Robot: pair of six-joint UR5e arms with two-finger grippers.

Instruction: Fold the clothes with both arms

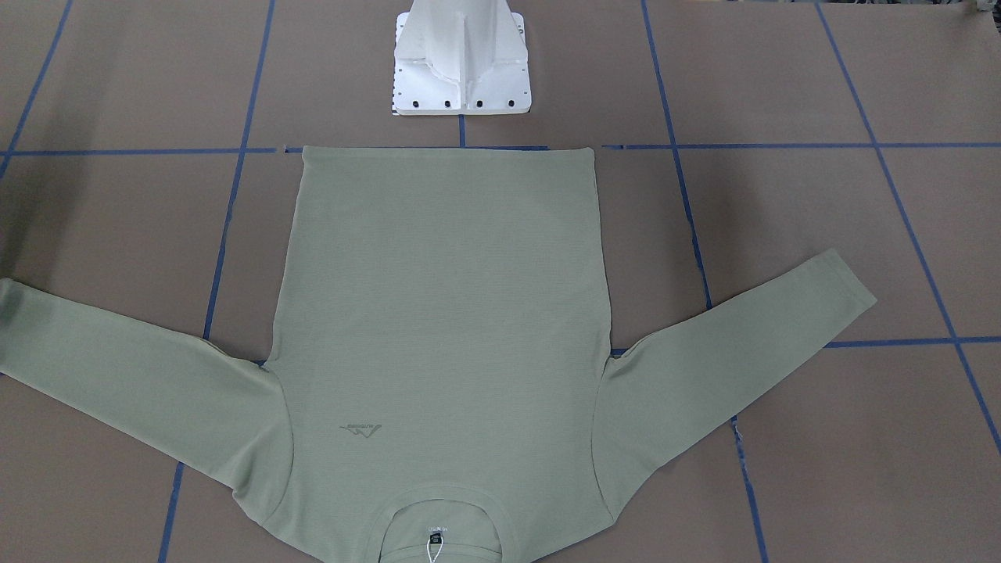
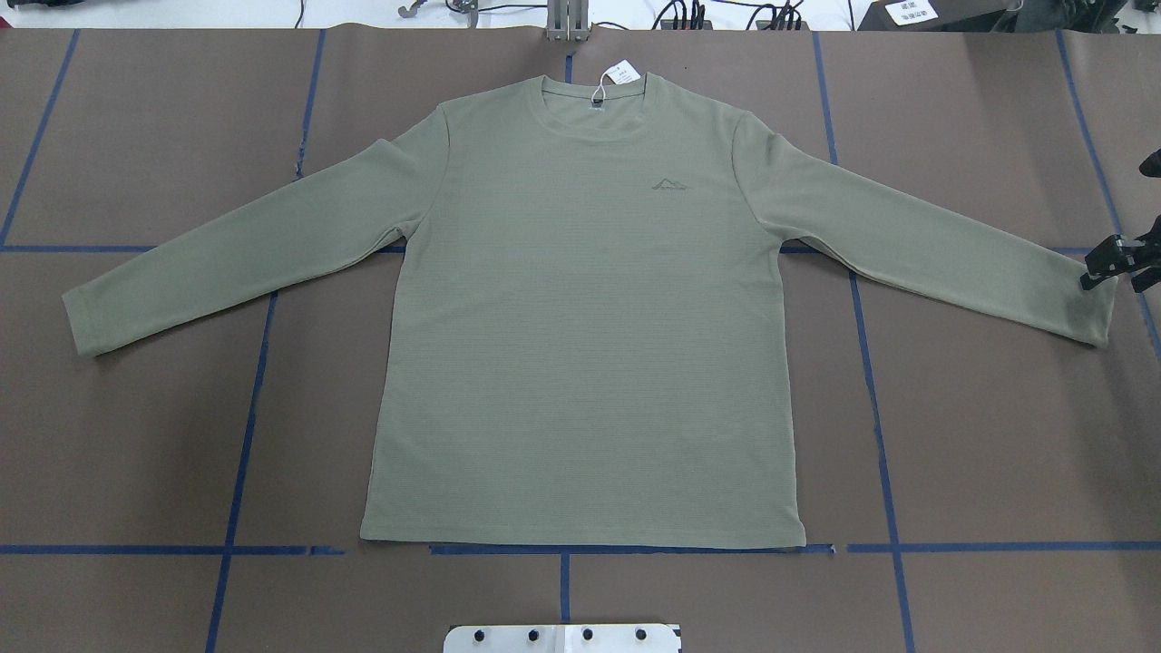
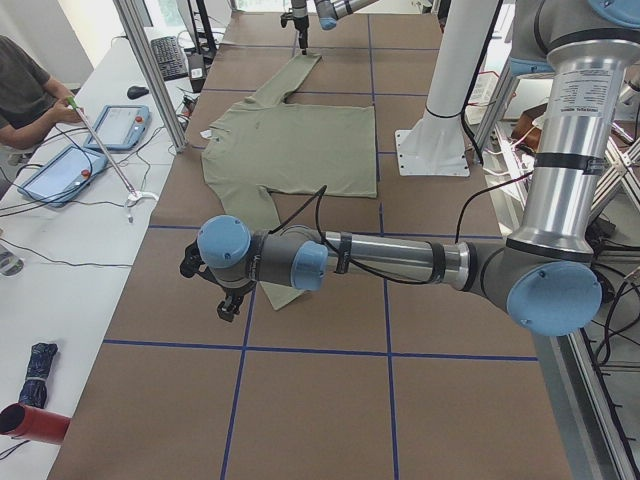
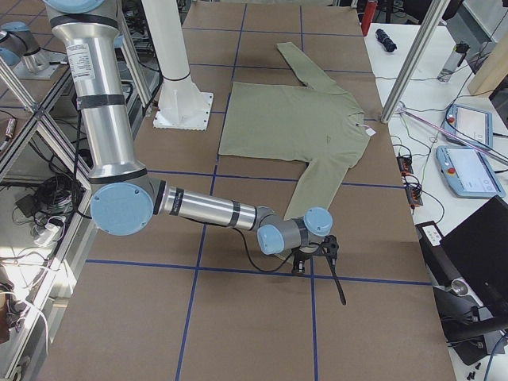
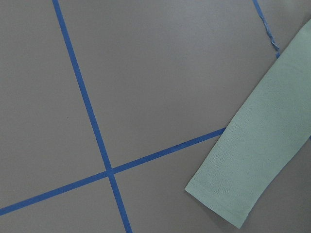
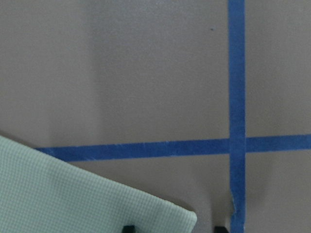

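The sage-green shirt (image 2: 590,317) lies flat and front up on the brown table, both sleeves spread out, with its white hang tag (image 2: 619,73) at the neck. My right gripper (image 2: 1108,265) is down at the right sleeve's cuff (image 2: 1093,313). In the right wrist view its fingertips (image 6: 129,227) stand apart, open, with the cuff corner (image 6: 160,213) between them. My left gripper (image 3: 222,295) hovers well above the table near the left sleeve's end. It is open. The left wrist view shows that cuff (image 5: 243,184) but no fingers.
The white base block (image 1: 461,70) stands just behind the shirt's hem. Blue tape lines (image 2: 245,426) grid the table. A person (image 3: 25,95) sits at a side bench with tablets (image 3: 120,125). Aluminium posts (image 3: 150,70) stand along that table edge.
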